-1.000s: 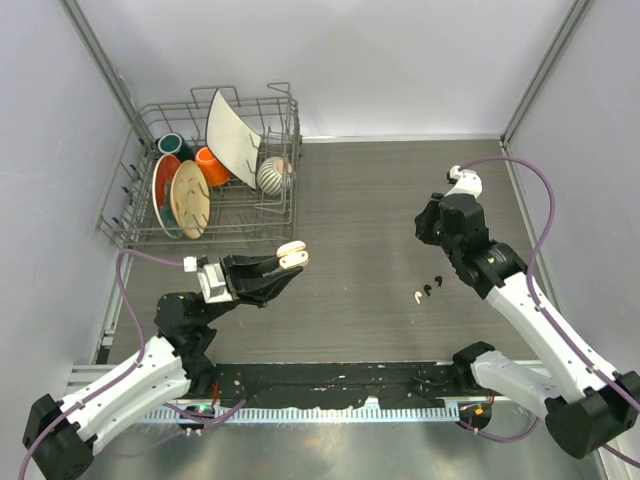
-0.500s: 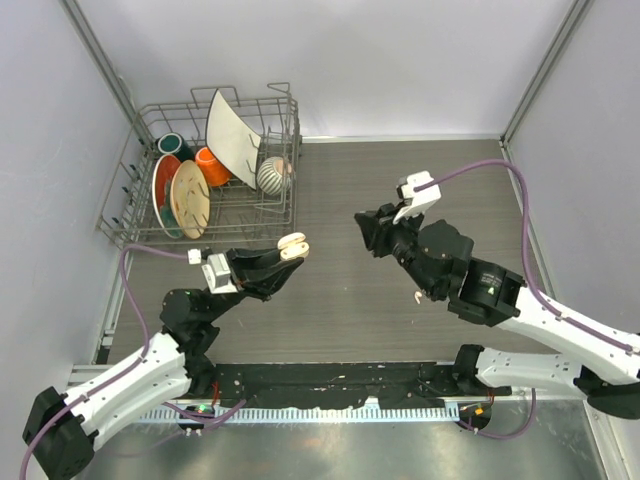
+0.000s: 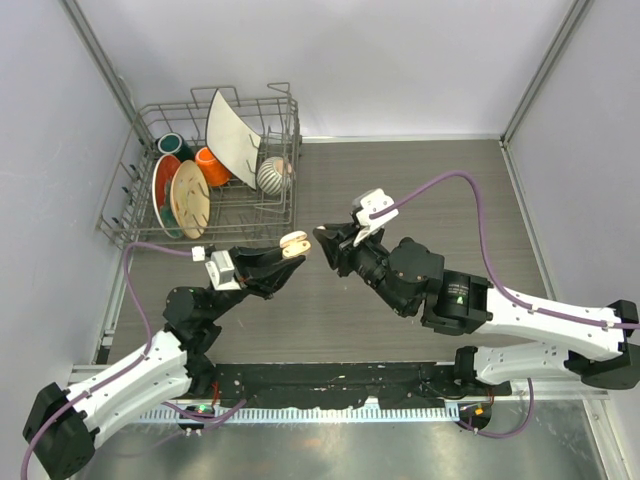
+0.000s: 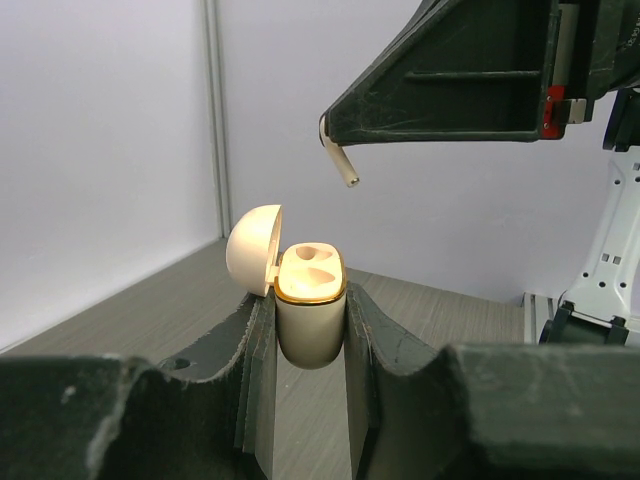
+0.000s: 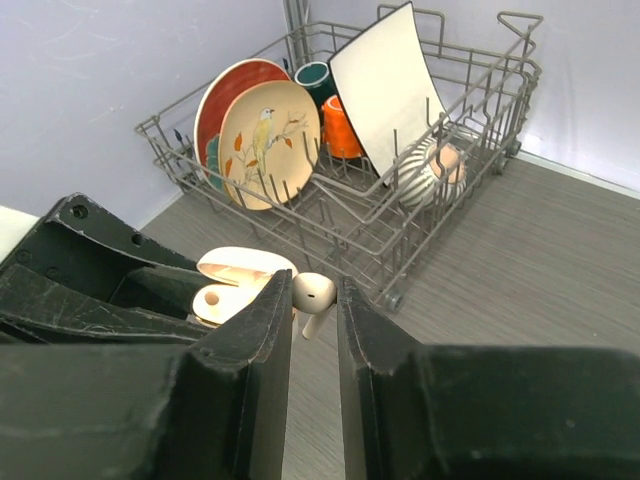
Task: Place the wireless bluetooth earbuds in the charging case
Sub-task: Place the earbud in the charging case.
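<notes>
— Earbud location, please.
— One cream-white earbud (image 5: 314,292) is pinched between the fingers of the right end effector (image 5: 313,281). Its bulb sits at the fingertips and its stem points down and out.
— State of that end effector?
— Closed onto the earbud, with both fingers against the bulb.
— And the charging case?
— The charging case (image 4: 311,287) stands upright in the left end effector (image 4: 310,325), whose fingers press on its two sides. The lid is hinged back to the left in the left wrist view. Two hollow wells show inside the gold rim.
— Relation of earbud to case?
— Apart, not touching. In the left wrist view the stem tip hangs above the open case, slightly to the right of the wells. In the top view the two end effectors meet nearly tip to tip over the middle of the surface (image 3: 420,190), with a narrow gap between them.
— Anything else to record?
— A wire dish rack (image 3: 200,238) stands at the far left corner of the surface. It holds plates, a striped bowl, an orange cup and a dark green cup. It is well apart from both end effectors.
</notes>
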`<state>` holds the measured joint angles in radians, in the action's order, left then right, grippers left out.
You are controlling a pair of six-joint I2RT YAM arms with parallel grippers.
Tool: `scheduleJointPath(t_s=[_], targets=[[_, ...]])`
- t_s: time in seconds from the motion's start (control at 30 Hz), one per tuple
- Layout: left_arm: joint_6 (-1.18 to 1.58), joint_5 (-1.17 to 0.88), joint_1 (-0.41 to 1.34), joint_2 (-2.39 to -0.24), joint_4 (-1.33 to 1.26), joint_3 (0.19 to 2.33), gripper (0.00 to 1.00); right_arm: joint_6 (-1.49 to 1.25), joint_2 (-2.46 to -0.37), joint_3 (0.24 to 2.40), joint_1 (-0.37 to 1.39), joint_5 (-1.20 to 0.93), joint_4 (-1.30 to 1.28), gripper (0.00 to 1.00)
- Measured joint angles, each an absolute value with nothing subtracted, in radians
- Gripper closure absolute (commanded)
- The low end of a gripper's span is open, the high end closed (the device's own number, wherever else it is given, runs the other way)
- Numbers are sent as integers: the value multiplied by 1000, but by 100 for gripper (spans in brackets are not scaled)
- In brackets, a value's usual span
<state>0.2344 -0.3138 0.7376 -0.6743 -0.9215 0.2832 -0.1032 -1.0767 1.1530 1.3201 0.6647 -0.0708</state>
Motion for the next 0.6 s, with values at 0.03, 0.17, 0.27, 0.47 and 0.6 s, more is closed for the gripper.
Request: scheduleJointPath(t_s=[0.03, 0.17, 0.27, 0.47, 0.6], targets=[[235, -313, 738, -674, -921, 283, 100, -102, -1078, 1153, 1320, 659, -64, 99], [236, -314, 738, -668, -914, 283, 100, -102, -1079, 1153, 1320, 629, -35, 99], [236, -314, 738, -665, -911, 283, 100, -104, -1081, 1153, 1321, 599, -21, 99], [236, -318, 738, -665, -908, 284, 100, -104, -1113, 1154, 1321, 556, -15, 99], [235, -319, 738, -665, -908, 284, 100, -104, -1127, 1154, 1321, 546, -15, 99]])
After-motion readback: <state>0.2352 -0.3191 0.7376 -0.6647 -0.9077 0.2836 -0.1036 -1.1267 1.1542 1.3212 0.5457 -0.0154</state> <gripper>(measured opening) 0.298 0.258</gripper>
